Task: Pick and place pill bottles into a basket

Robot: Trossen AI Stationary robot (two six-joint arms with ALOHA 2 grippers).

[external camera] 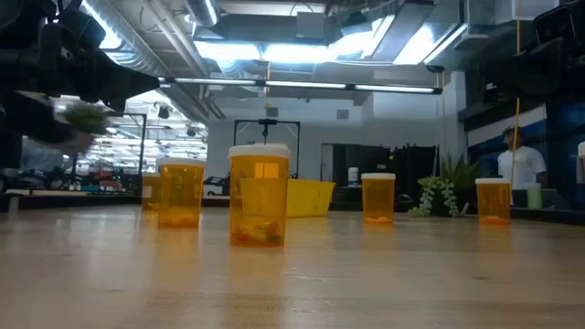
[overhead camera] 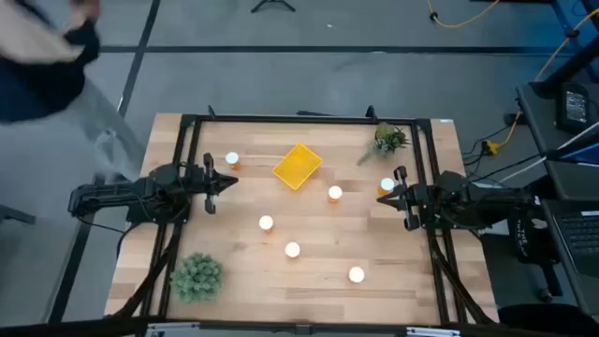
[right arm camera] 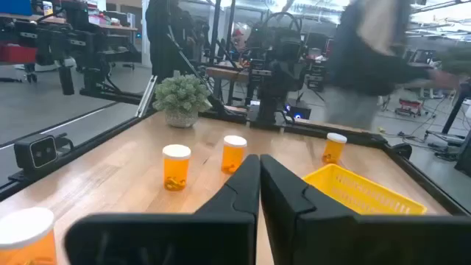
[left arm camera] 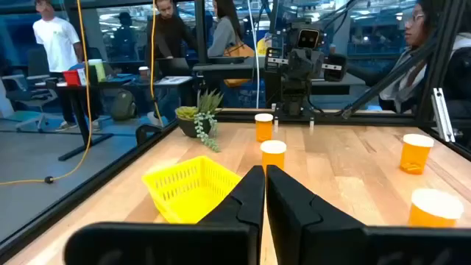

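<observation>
The yellow basket (overhead camera: 298, 166) lies on the table at the far middle, turned at a slant; it also shows as basket (left arm camera: 193, 188) and basket (right arm camera: 360, 189). Several orange pill bottles with white caps stand upright on the table: one (overhead camera: 232, 160) left of the basket, one (overhead camera: 334, 194) and one (overhead camera: 387, 185) to its right, others (overhead camera: 266, 223), (overhead camera: 292, 249), (overhead camera: 356, 274) nearer the front. My left gripper (overhead camera: 229, 181) is at the left side, shut and empty, just near of the left bottle. My right gripper (overhead camera: 381, 199) is at the right side, shut and empty, beside the rightmost bottle.
A small green plant (overhead camera: 388, 139) stands at the far right corner and a round bushy plant (overhead camera: 197, 276) at the near left. A black frame (overhead camera: 309, 119) runs along the table's far edge and sides. A person (overhead camera: 47, 56) is beyond the far left corner.
</observation>
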